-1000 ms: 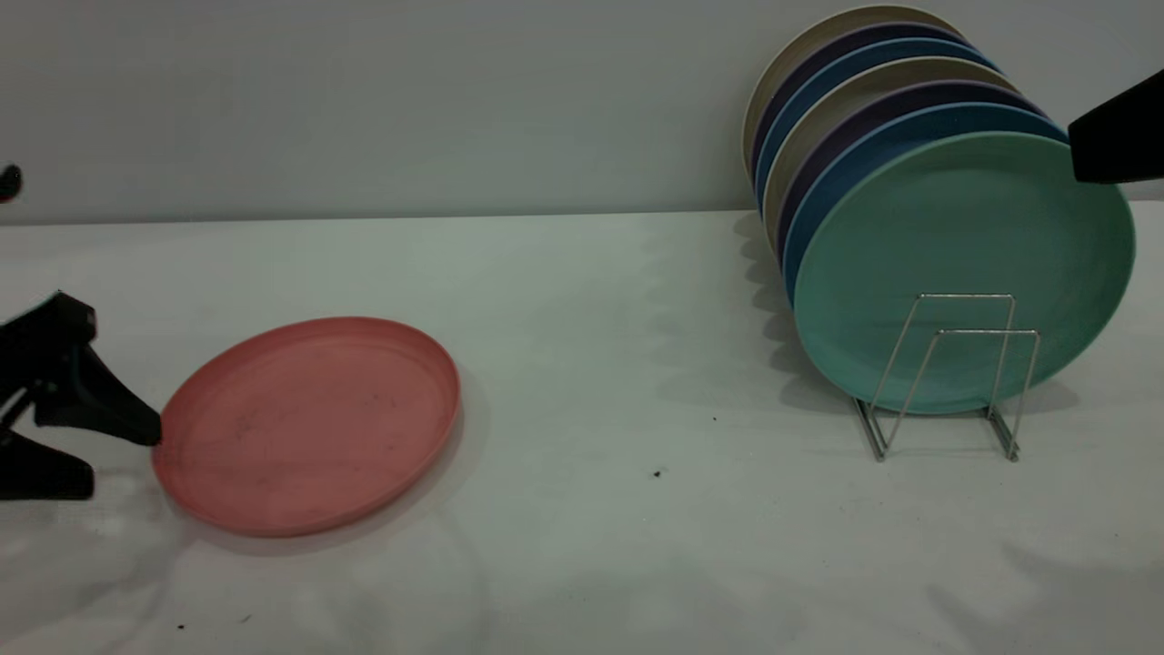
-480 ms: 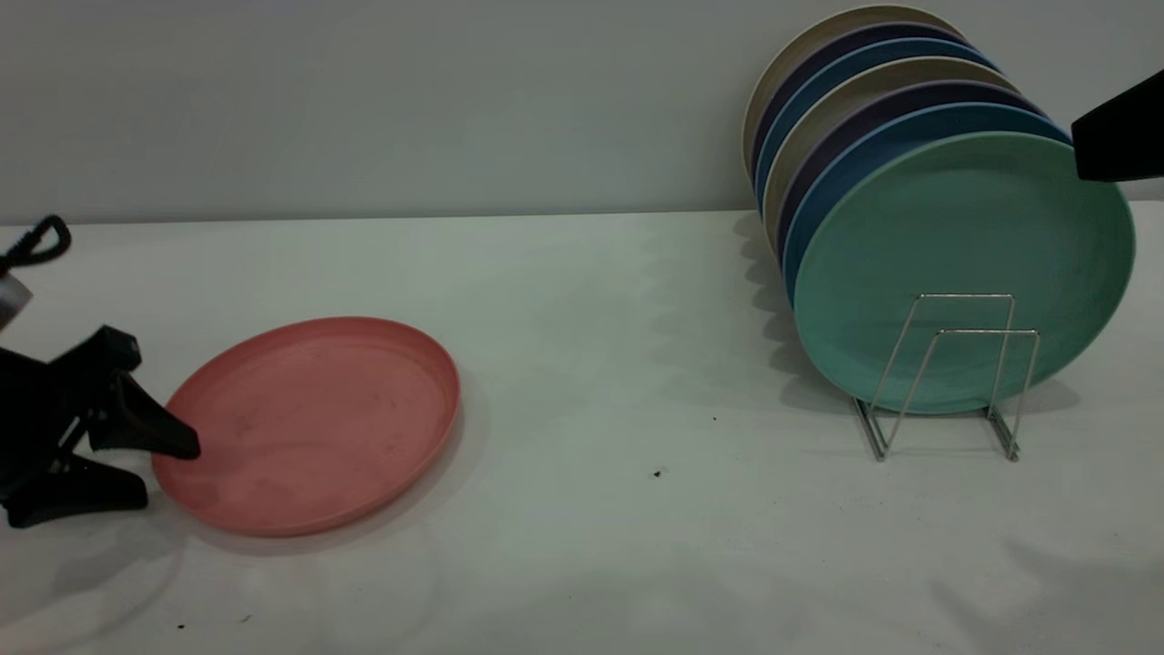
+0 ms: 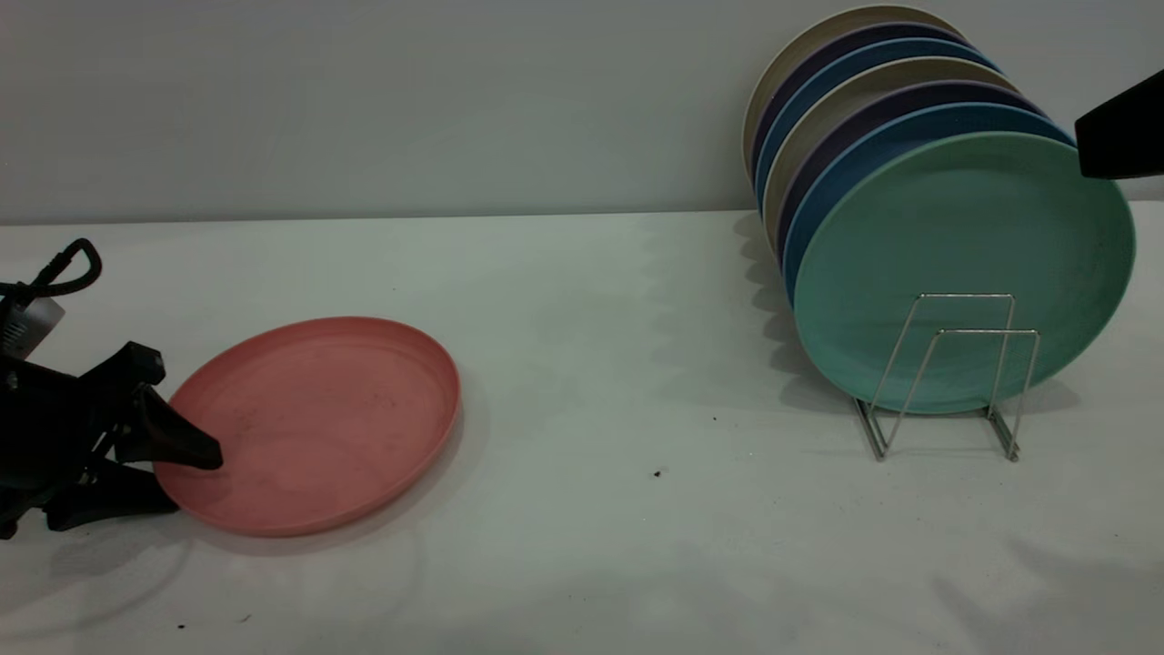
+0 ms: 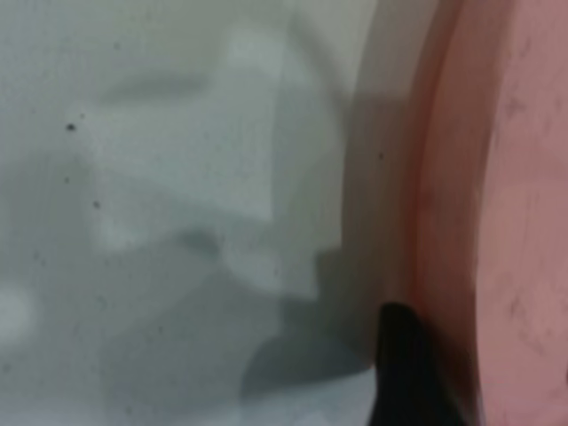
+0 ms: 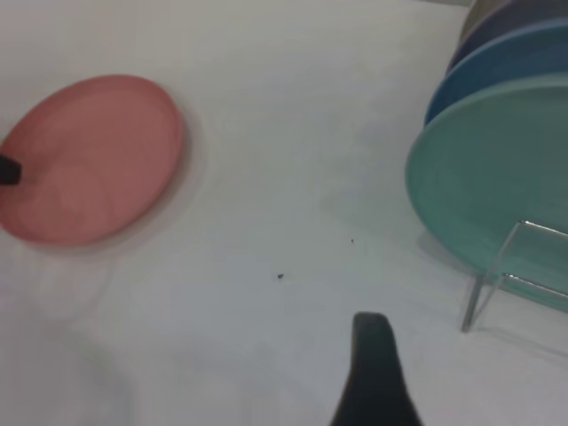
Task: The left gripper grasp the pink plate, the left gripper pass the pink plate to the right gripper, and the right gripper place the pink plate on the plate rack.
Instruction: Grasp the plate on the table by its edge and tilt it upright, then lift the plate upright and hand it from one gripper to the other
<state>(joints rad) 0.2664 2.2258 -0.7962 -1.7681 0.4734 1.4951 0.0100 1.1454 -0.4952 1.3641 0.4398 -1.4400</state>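
The pink plate [image 3: 314, 423] lies flat on the white table at the left; it also shows in the left wrist view [image 4: 524, 204] and the right wrist view [image 5: 93, 155]. My left gripper [image 3: 193, 480] is open at the plate's left edge. Its upper finger [image 3: 177, 437] reaches over the rim and its lower finger [image 3: 109, 505] lies low on the table beside the rim. One black finger [image 4: 408, 373] shows against the rim in the left wrist view. The plate rack [image 3: 946, 382] stands at the right. My right gripper [image 3: 1118, 136] hangs high at the right edge, above the rack.
Several plates stand in the rack, leaning back in a row; the front one is teal-green [image 3: 964, 264], with blue, purple and beige ones behind. Two front wire loops stand bare. A grey wall runs along the table's back. Small dark specks [image 3: 657, 473] lie mid-table.
My left gripper has moved down and right; its upper finger has gone from beside the plate's left edge to over the rim. The plate and right arm have not moved.
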